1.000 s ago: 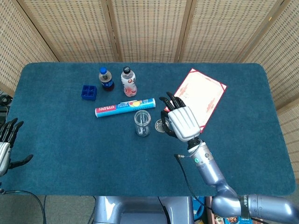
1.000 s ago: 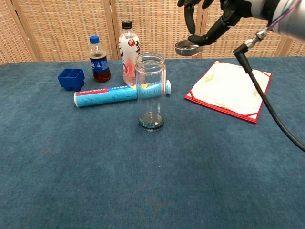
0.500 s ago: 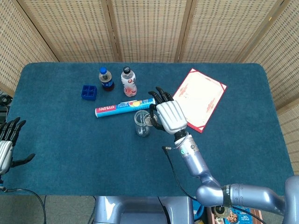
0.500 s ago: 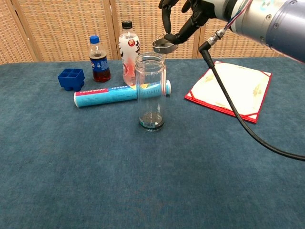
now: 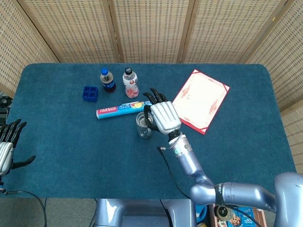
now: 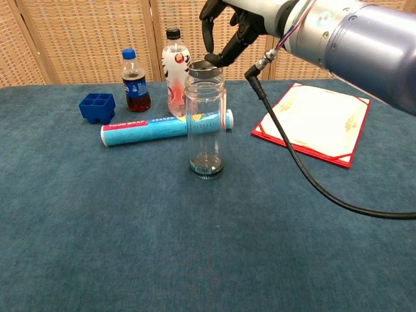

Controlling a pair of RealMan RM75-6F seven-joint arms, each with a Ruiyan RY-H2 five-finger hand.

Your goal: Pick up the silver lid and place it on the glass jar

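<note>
Lid pickup was done: right hand (image 6: 229,25) pinched silver lid (image 6: 204,67) right at mouth of glass jar (image 6: 205,123), whether seated couldn't be told. Left to do: settle lid flat, release. Left hand (image 5: 5,144) was well left of jar, fingers apart, holding nothing.
</note>
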